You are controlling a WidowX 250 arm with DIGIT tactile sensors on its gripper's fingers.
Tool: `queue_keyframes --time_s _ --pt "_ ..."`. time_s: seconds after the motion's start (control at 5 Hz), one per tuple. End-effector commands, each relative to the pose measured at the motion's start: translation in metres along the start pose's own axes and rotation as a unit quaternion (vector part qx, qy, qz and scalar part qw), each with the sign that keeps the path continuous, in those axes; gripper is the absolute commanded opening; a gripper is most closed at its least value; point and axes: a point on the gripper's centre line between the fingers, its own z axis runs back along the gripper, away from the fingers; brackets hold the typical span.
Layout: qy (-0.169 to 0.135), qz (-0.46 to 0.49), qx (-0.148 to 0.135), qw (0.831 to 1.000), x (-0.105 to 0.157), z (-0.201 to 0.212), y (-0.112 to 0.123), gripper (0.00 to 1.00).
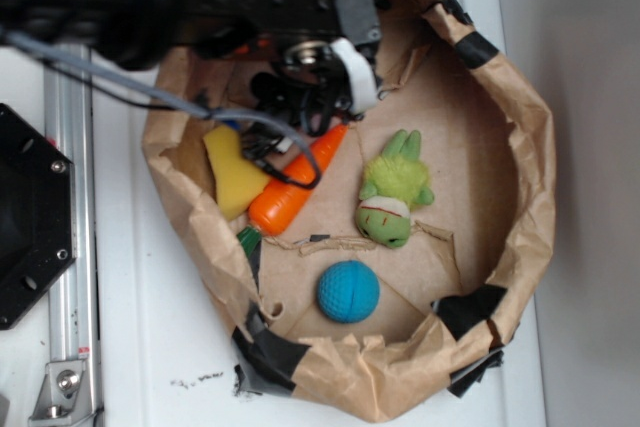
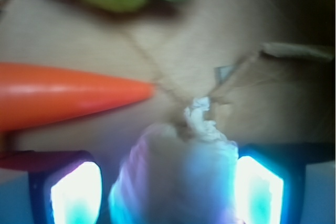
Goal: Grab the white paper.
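The white paper (image 2: 178, 171), a crumpled off-white wad, lies between my fingers in the wrist view and fills most of the gap. My gripper (image 2: 168, 187) is open. The right pad (image 2: 260, 190) lies against the paper, while a thin dark gap separates the left pad (image 2: 76, 192) from it. In the exterior view my gripper (image 1: 312, 97) hangs over the back left of the brown paper bag (image 1: 520, 217), and the arm hides the paper there.
An orange toy carrot (image 1: 295, 182) (image 2: 63, 93) lies just beside the gripper, with a yellow sponge (image 1: 232, 169) to its left. A green plush toy (image 1: 395, 192) and a blue ball (image 1: 348, 291) sit farther forward. The bag's taped walls enclose everything.
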Motion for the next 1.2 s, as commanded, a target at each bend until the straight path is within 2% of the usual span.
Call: queue_keyframes --time_s 0.0,0.2,0.4,0.6,0.8,1.0 --pt "0.001 0.016 0.024 1.0 0.012 -0.012 0.008 0.0" --pt "-0.004 0.01 0.017 1.0 0.012 -0.001 0.002 0.0" --pt "-0.017 0.011 0.006 1.0 0.019 0.036 -0.012 0.0" --pt "-0.056 0.027 -0.006 0.998 0.036 0.091 -0.032 0.0" --pt "-0.049 0.084 -0.01 0.995 0.053 0.143 -0.039 0.0" --pt "-0.041 0.152 -0.032 0.987 0.059 0.138 -0.027 0.0"
